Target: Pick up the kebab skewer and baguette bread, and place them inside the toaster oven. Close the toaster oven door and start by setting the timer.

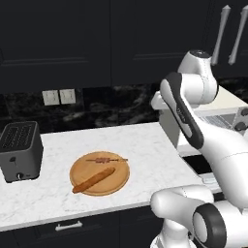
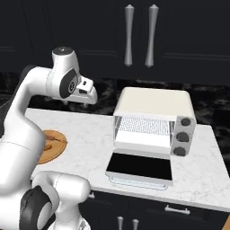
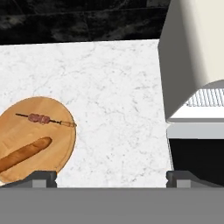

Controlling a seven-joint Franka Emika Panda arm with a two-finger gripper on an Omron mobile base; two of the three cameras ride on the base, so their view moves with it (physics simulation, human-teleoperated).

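Note:
The kebab skewer [image 3: 43,119] and the baguette bread [image 3: 24,153] lie side by side on a round wooden board [image 3: 57,144], seen too in the left base view as skewer [image 1: 105,159] and baguette [image 1: 93,180]. The cream-white toaster oven [image 2: 152,112] stands to the right, its door [image 2: 140,168] folded down flat and the wire rack [image 2: 143,125] showing. My gripper [image 3: 111,178] hangs open above the counter between board and oven, nothing between its fingertips [image 3: 43,178]. In the right base view the gripper [image 2: 88,96] is high, left of the oven.
A dark grey slot toaster [image 1: 19,150] sits at the counter's left end. Three dark knobs [image 2: 182,137] run down the oven's right side. White marble counter [image 3: 118,87] spreads between board and oven. Dark cabinets with silver handles [image 2: 139,36] hang above.

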